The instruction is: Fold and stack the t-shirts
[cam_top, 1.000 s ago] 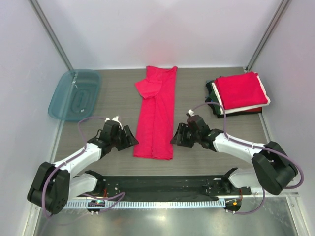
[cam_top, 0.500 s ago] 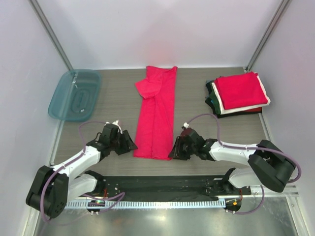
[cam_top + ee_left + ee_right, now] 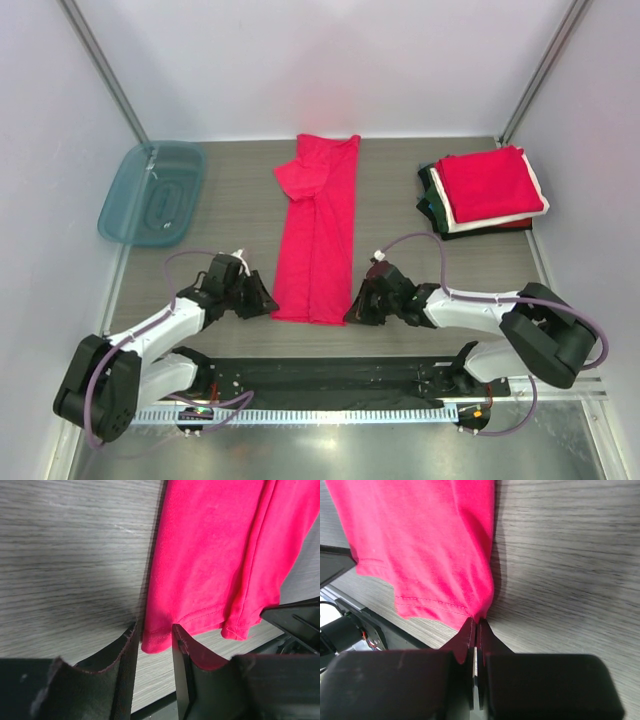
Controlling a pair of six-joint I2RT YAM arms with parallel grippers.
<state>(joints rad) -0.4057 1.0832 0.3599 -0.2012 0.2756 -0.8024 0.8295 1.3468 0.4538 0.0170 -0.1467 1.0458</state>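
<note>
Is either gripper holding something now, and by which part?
The right gripper pinches the red shirt by its near right hem corner. The left gripper has the near left corner between open jaws, not yet gripped.

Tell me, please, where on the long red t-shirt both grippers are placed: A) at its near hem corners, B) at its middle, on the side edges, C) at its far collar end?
A: the left gripper has jaws apart around the near left hem corner of the red t-shirt, and the right gripper is shut on its near right corner.
</note>
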